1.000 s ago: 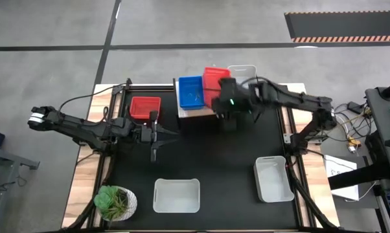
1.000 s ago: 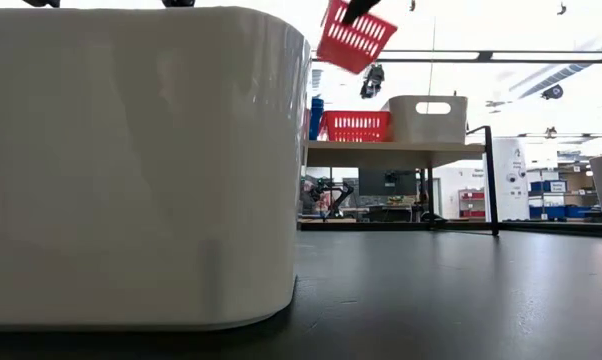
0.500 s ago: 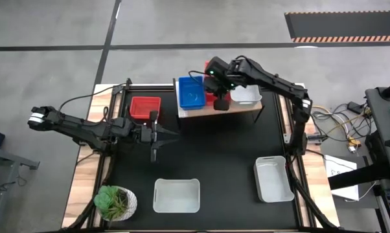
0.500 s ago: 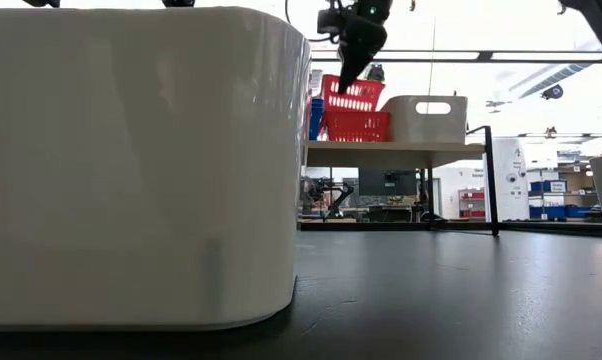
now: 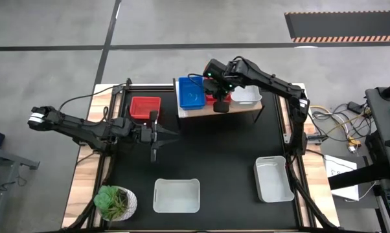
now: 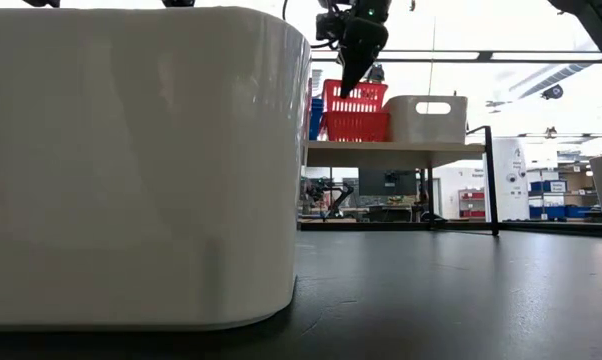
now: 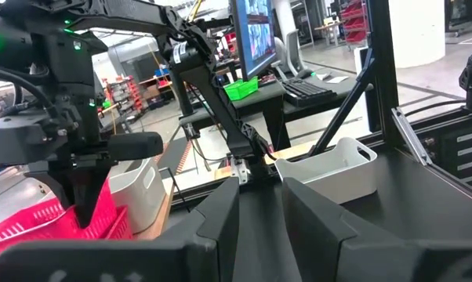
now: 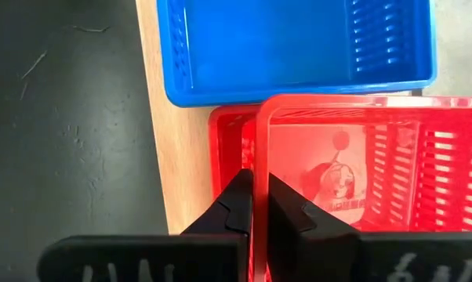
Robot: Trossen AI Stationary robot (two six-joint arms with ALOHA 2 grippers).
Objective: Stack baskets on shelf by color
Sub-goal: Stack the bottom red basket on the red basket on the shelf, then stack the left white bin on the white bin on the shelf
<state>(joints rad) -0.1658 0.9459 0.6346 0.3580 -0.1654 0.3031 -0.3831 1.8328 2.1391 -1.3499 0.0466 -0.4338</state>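
On the light-wood shelf (image 5: 201,110), beside the blue basket (image 5: 191,92), a red basket (image 8: 354,180) is being pinched at its rim by the right gripper (image 8: 259,205), over a second red one.

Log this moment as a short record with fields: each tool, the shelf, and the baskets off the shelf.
right tool: over the shelf, shut on the rim of the upper red basket, which sits in another red one
left tool: idle over the table
shelf: blue basket, red pair, white basket
off shelf: one red basket, two white baskets
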